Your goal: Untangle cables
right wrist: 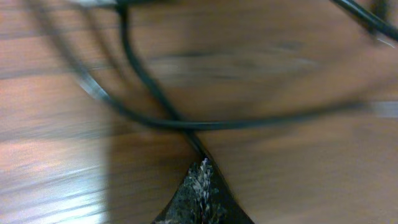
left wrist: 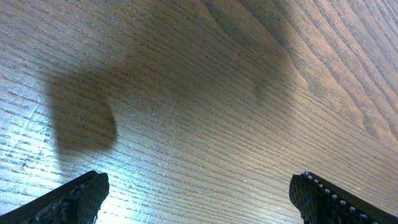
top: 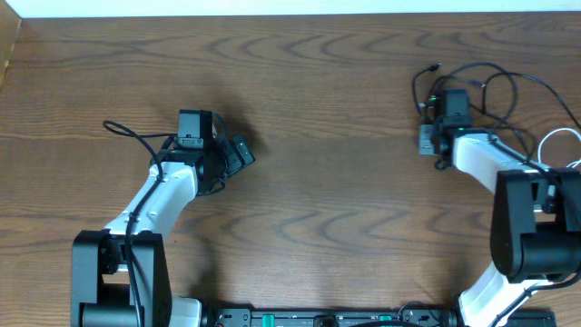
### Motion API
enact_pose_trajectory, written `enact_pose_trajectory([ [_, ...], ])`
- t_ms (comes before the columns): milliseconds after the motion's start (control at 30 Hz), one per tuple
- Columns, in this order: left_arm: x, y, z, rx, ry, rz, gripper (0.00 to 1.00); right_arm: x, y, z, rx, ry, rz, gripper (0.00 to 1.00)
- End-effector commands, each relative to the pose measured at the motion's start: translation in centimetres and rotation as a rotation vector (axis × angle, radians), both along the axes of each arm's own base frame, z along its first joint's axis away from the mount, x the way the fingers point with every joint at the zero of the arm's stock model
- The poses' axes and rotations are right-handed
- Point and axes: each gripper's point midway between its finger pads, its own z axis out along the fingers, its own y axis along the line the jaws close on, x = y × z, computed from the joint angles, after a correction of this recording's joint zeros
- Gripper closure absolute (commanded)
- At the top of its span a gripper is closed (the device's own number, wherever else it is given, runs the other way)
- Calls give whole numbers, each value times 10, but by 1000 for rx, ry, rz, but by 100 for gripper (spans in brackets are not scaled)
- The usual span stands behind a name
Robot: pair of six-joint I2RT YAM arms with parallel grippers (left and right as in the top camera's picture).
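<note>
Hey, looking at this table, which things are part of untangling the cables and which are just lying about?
Part of the job:
- black cable, pinched in the shut right jaws
- white cable, beside the right arm
- left jaws, open and empty over bare wood

Just there:
- wooden table
- left arm's own black wire

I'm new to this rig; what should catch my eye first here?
The right gripper, shut on the black cable, sits in its loops at the far right of the table. A white cable loop lies beside that arm; the left gripper hangs open over bare wood.
</note>
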Motion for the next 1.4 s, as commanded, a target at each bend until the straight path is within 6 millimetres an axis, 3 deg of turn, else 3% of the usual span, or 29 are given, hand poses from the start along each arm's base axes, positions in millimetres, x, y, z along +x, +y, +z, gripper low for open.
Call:
enact_pose_trajectory([
  [0,4,2,6,8,-20,1,2,-36,-26,-40,10,127,-136,98],
  [200,4,2,6,8,-20,1,2,-28,-5,-44,194,107,-82,90],
  [500,4,2,6,8,-20,1,2,-7,85,1,423,14,241,66],
  [733,4,2,6,8,-20,1,2,-16,126,14,405,19,381,17],
  [767,4,2,6,8,-20,1,2,-17,130,14,403,21,393,2],
  [1000,4,2,6,8,-20,1,2,-22,148,14,404,31,438,1],
  [1367,4,2,6,8,-20,1,2,-22,149,14,404,31,441,1],
])
